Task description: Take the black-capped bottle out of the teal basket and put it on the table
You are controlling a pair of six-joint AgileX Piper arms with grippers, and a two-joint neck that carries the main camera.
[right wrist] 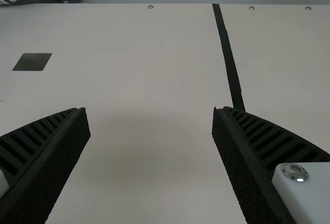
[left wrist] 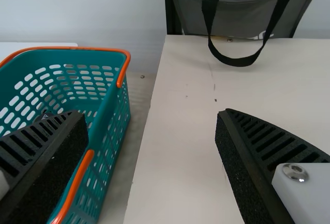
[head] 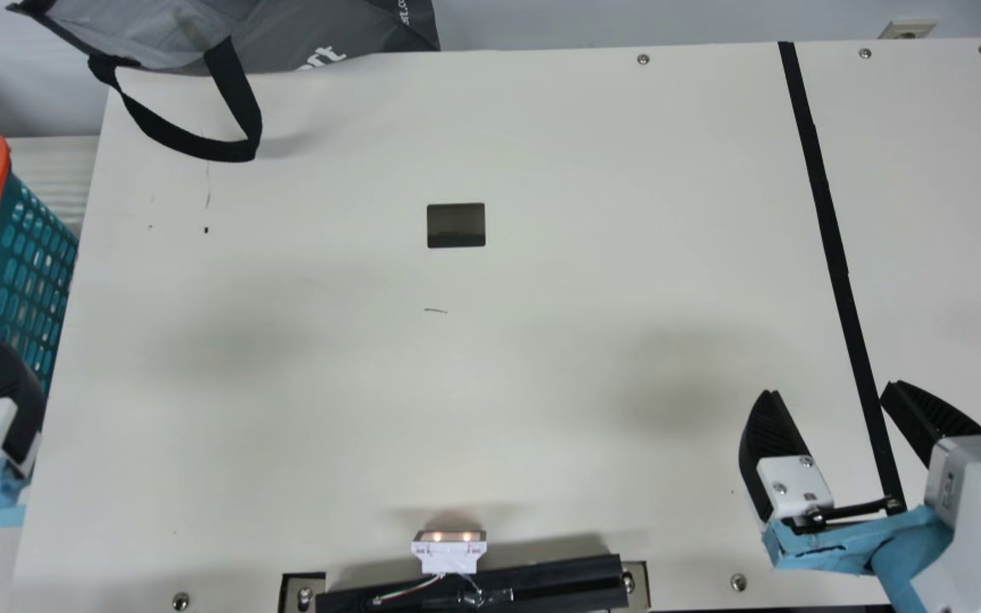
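Left tool, spread wide and empty, should go up over the teal basket, then dip in slowly.

teal basket open above; wall blocks from table

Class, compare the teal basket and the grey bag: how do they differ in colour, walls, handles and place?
The teal basket is bright blue-green; the grey bag is muted.
The basket's walls are full of holes, while the bag's sides look solid.
The basket has orange handles; the bag has a looping black strap.
The basket is beside the table, the bag at its far edge.
Both are containers.
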